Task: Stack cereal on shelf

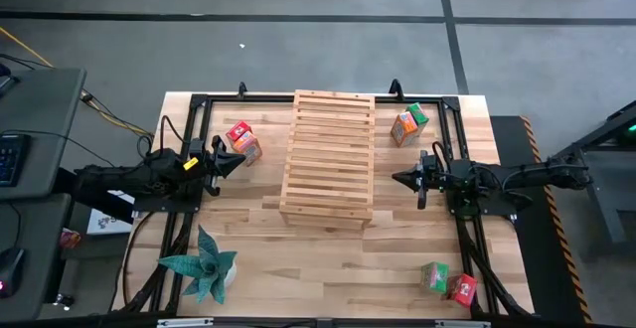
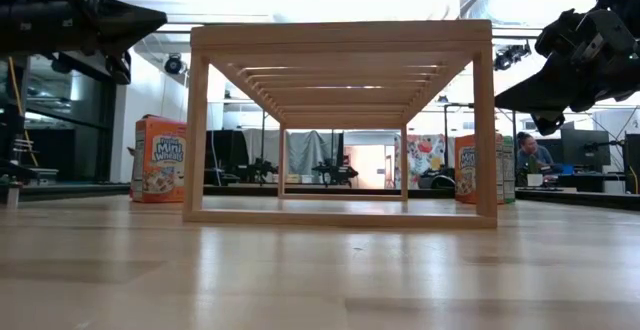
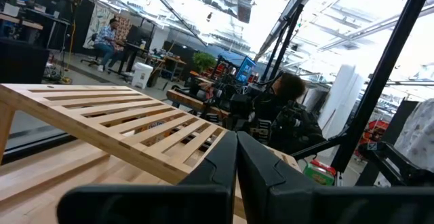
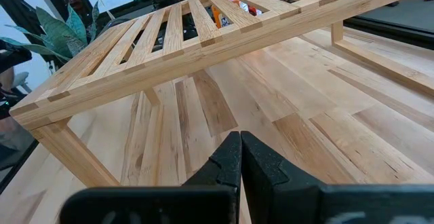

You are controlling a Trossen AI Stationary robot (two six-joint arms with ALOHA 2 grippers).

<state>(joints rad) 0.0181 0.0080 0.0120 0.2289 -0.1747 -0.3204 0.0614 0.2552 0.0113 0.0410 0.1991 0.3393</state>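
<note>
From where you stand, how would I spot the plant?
Start at the wooden shelf mid-table. Go to the table corner on the left arm's side, opposite the red and orange boxes. The plant is teal, spiky and alone there.

The high view looks straight down on the whole table [image 1: 397, 268], the shelf [image 1: 329, 156] at centre. The low view sits at tabletop height, facing level through the shelf [image 2: 340, 120] into the room. Each wrist view looks close along its arm at the shelf [image 3: 122, 122] [image 4: 190, 34] from opposite sides
</note>
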